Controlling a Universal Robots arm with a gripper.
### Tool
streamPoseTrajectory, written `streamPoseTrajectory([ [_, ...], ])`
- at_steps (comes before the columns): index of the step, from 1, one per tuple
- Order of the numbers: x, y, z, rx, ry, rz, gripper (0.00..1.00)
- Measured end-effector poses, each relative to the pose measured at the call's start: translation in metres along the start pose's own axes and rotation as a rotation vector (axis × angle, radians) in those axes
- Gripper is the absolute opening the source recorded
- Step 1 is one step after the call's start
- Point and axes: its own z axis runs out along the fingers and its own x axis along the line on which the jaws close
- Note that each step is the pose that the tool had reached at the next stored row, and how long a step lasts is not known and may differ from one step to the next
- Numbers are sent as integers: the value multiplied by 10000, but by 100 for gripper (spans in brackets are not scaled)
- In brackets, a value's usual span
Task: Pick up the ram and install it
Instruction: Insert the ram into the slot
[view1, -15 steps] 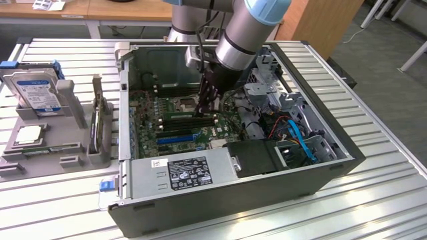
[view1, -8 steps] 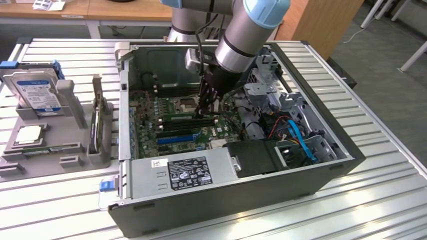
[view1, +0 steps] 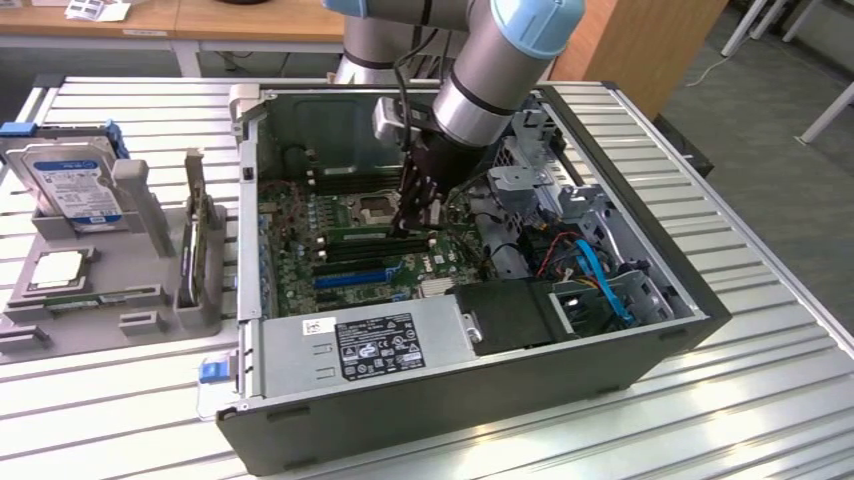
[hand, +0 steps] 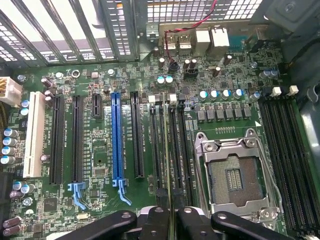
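Closest to the lens is the near edge of the slatted metal table (view1: 774, 400), which is also the biggest thing here. Sitting in the middle of it is a dark computer case (view1: 441, 425), lying on its side with the open face up. A robot arm (view1: 501, 70) with light blue caps hangs into the case from its far side. The green motherboard (hand: 100, 165) covers the case floor.

Over by the table's edge on the exterior view's left there's a grey holder (view1: 134, 270). A hard drive (view1: 70, 180) stands upright in it, and a square chip (view1: 60, 268) lies flat toward the table's near edge. Along the case's near wall is the silver power supply (view1: 367, 345), label up. Some blue cables (view1: 603, 280) loop in the case corner beside it, on the exterior view's right.

Now the gripper (hand: 173, 215). Its two black fingers (hand: 155, 225) are pressed in on the ram (hand: 172, 165), pinching it by its flat sides (so from the wrist you only see a thin edge). The ram runs in line with the black memory slots (hand: 158, 150). Those sit between the long blue slot (hand: 116, 140) and the processor socket (hand: 235, 175). I honestly can't tell whether it's seated in a slot or just sitting over one.
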Motion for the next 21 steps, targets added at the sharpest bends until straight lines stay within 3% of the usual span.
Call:
streamPoseTrajectory([
  [10,32,-2,-2,0,0,0,14],
  [16,37,32,8,113,-6,-13,14],
  [21,37,34,8,130,-5,-15,14],
])
